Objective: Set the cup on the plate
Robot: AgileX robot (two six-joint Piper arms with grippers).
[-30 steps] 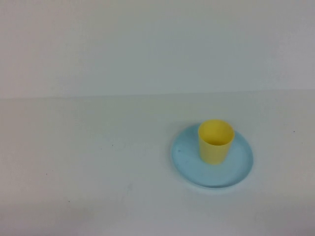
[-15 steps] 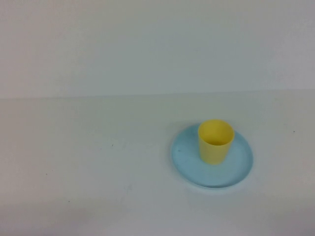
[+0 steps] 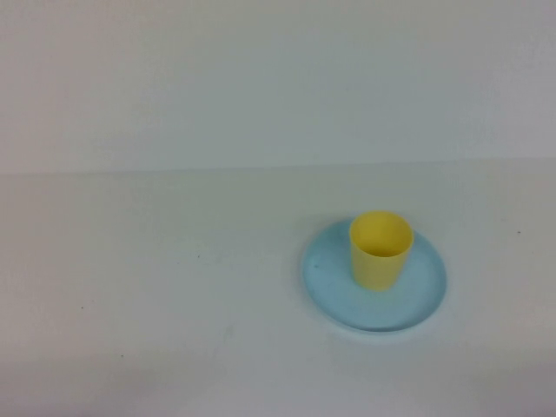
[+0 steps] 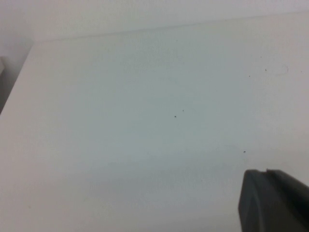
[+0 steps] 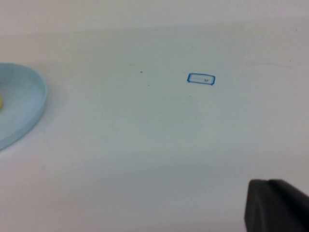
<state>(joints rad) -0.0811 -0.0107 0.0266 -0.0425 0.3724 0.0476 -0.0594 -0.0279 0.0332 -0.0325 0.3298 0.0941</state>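
The yellow cup (image 3: 380,250) stands upright on the light blue plate (image 3: 334,291), right of the table's middle in the high view. Neither arm shows in that view. In the left wrist view my left gripper (image 4: 263,175) is shut, its dark fingers pressed together over bare white table, with cup and plate out of sight. In the right wrist view my right gripper (image 5: 264,184) is also shut and holds nothing. It hangs well away from the plate (image 5: 26,104), whose rim shows at that picture's edge with a sliver of the cup (image 5: 1,102).
The white table (image 3: 174,287) meets a pale wall behind it. A small blue-outlined rectangle (image 5: 201,79) is marked on the tabletop in the right wrist view. The table's side edge (image 4: 17,79) shows in the left wrist view.
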